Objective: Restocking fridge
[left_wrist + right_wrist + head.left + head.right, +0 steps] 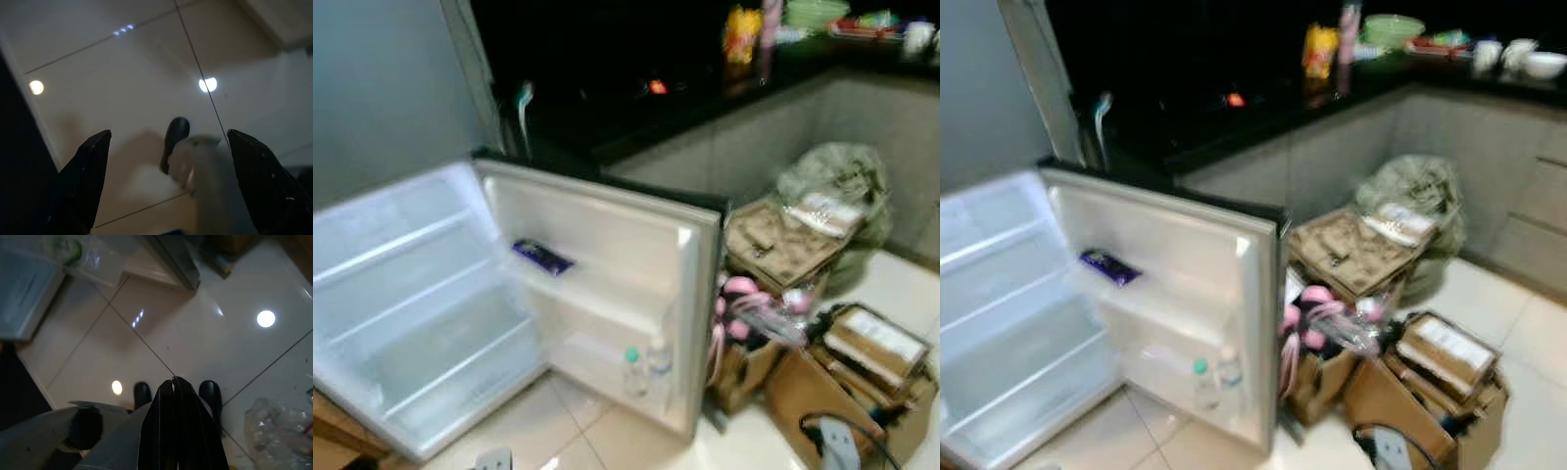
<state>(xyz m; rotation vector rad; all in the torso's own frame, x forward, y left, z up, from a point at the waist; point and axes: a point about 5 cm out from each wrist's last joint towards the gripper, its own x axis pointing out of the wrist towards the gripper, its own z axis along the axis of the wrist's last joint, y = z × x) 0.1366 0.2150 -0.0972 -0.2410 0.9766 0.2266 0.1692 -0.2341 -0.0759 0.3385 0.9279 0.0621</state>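
A grey fridge (411, 294) stands open on the floor, its shelves bare. Its door (607, 235) swings out toward me. A purple packet (542, 257) lies on the upper door shelf, and two clear bottles (632, 370) stand in the lower one. My left gripper (168, 136) hangs open over the pale floor tiles with nothing between its fingers. My right gripper (173, 384) is shut and empty, pointing down at the tiles near the door's lower corner (181, 269).
Cardboard boxes (783, 245) and a pink bundle (744, 304) are piled right of the door, with a stuffed bag (837, 176) behind. A dark counter (724, 88) carries packets and dishes. A clear plastic bag (279, 431) lies on the floor beside my feet.
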